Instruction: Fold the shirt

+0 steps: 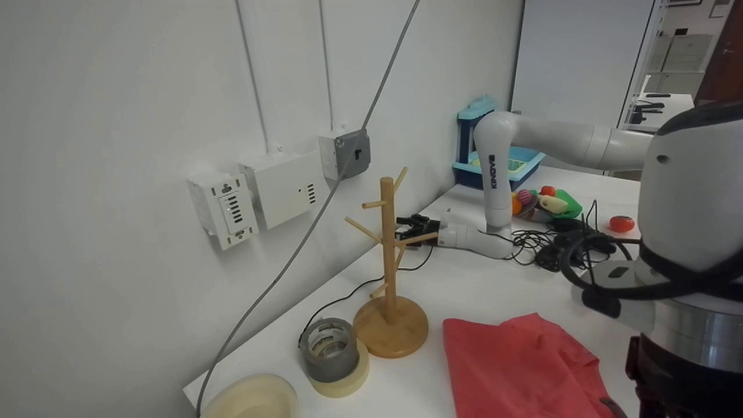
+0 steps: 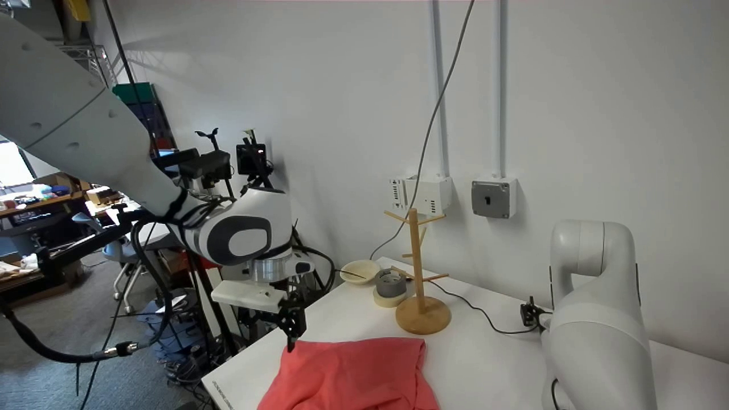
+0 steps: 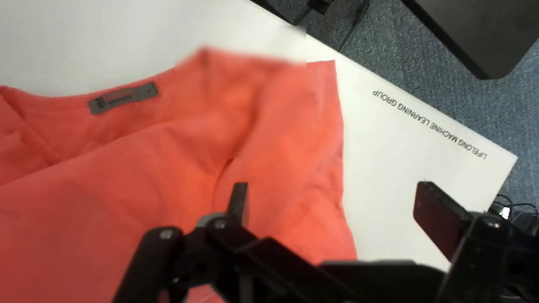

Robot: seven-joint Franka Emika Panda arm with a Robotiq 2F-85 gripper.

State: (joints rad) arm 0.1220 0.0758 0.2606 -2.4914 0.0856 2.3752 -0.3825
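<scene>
The coral-red shirt lies wrinkled on the white table in both exterior views (image 1: 511, 366) (image 2: 356, 373). It fills the left of the wrist view (image 3: 105, 202), with a grey label (image 3: 123, 98) at its neckline. Its lower part is cut off by the frame edges. My gripper (image 3: 332, 187) is open and holds nothing. In the wrist view one finger is over the shirt near its side edge, and the other is over the white table beyond that edge. In an exterior view the gripper (image 2: 291, 330) hangs above the shirt's far left corner. Whether the finger touches the fabric I cannot tell.
A wooden peg stand (image 1: 392, 328) stands just behind the shirt, beside stacked tape rolls (image 1: 331, 354) and a pale bowl (image 2: 360, 271). Another robot arm (image 2: 598, 319) rests on the table (image 2: 484, 364). Cables and toys lie farther along. The table edge (image 3: 421, 99) is near the gripper.
</scene>
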